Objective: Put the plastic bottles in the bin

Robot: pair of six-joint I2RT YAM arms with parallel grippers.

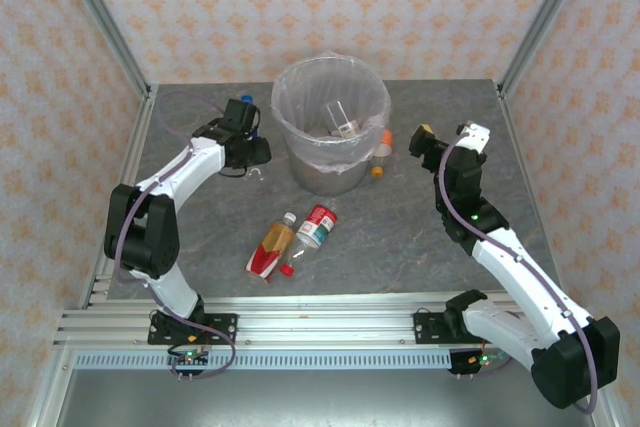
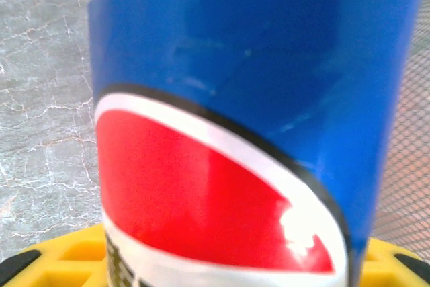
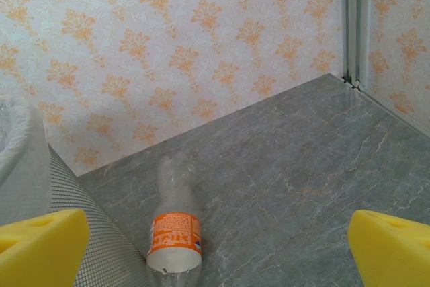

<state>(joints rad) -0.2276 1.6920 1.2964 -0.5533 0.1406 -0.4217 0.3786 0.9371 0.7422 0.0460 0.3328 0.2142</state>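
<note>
your left fingers (image 1: 252, 154) are clamped on a blue-labelled bottle (image 2: 248, 132) just left of the bin (image 1: 325, 179); your right fingers (image 1: 420, 139) stand apart, empty. lift too low and it may clip the rim and slip.

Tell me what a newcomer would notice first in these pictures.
The bag-lined grey bin at the back middle of the table draws the eye first, with a yellow-and-red bottle and a red-labelled bottle lying in front of it. Next comes the blue-and-red labelled bottle gripped close up between the yellow left fingers. An orange-labelled bottle lies beside the bin, ahead of the wide-open right fingers.
</note>
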